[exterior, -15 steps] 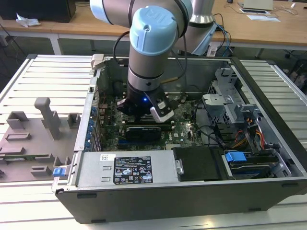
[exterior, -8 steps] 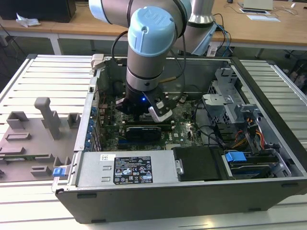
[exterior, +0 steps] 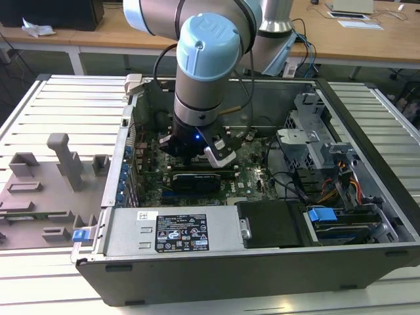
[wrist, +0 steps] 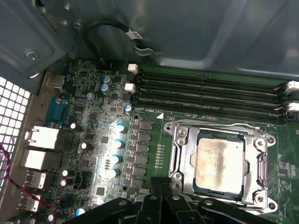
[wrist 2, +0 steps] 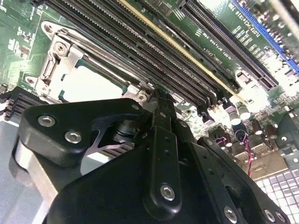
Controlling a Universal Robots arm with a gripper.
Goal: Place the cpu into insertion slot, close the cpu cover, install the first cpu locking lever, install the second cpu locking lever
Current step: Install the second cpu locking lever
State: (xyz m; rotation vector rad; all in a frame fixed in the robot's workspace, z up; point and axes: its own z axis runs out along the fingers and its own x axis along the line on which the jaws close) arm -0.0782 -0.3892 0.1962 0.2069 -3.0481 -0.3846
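The cpu (wrist: 219, 161), a pale silver square, lies in the insertion slot (wrist: 201, 135), whose contact grid is hidden beneath it. The cpu cover (wrist: 184, 149) lies flat around the chip as a silver frame. A thin wire lever (wrist: 219, 125) runs along the socket edge that faces the memory slots. My gripper (wrist: 163, 184) hovers at the socket's edge, shut, with nothing visible between its black fingers. In the second wrist view the gripper (wrist 2: 161, 95) points at a corner of the cover (wrist 2: 58, 60), beside the cpu (wrist 2: 91, 81). In the exterior view the gripper (exterior: 190, 157) reaches down into the open computer case.
Long black memory slots (wrist: 210, 93) run beside the socket, under the grey case wall (wrist: 187, 28). Capacitors (wrist: 117, 140) stand on the other side. The power supply (exterior: 170, 233), drive cage (exterior: 315, 141) and cables crowd the case. Grey fixtures (exterior: 59, 164) stand at the exterior view's left.
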